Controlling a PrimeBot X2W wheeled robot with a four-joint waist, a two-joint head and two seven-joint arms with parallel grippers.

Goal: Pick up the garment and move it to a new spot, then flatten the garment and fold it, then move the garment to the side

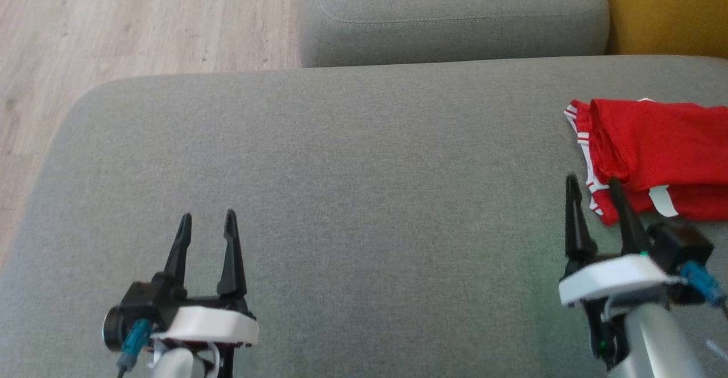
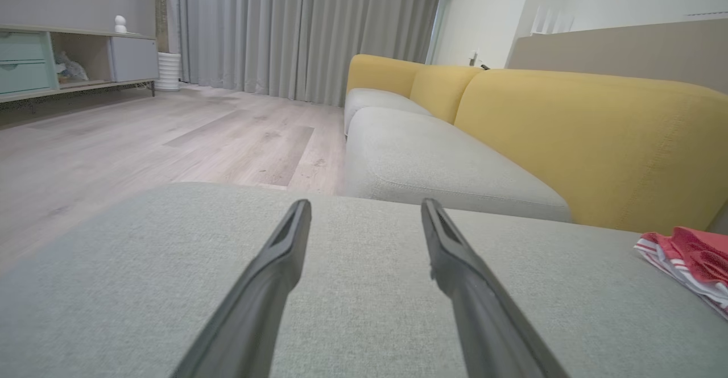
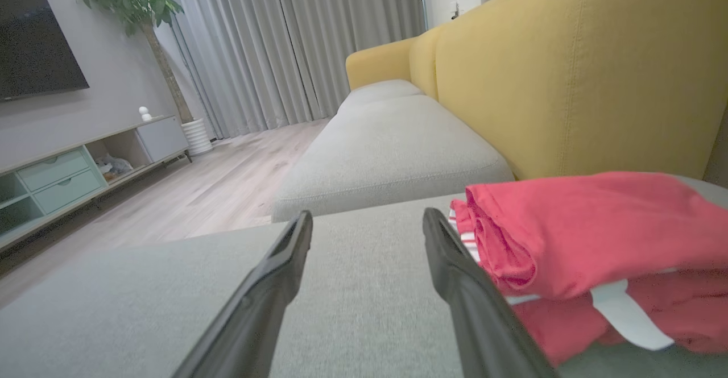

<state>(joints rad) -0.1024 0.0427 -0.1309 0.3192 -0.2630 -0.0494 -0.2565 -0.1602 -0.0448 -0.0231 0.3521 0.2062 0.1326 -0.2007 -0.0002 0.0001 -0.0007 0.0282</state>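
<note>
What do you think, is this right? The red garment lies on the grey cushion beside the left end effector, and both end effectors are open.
Wrong side: the head view shows the red garment beside the right end effector, not the left end effector. The rest holds.

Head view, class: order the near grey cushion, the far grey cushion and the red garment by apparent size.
1. near grey cushion
2. far grey cushion, cropped at top
3. red garment, cropped at right

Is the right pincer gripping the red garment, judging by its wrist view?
No, the right pincer stands open, with the red garment lying beside it on the grey cushion.
</note>
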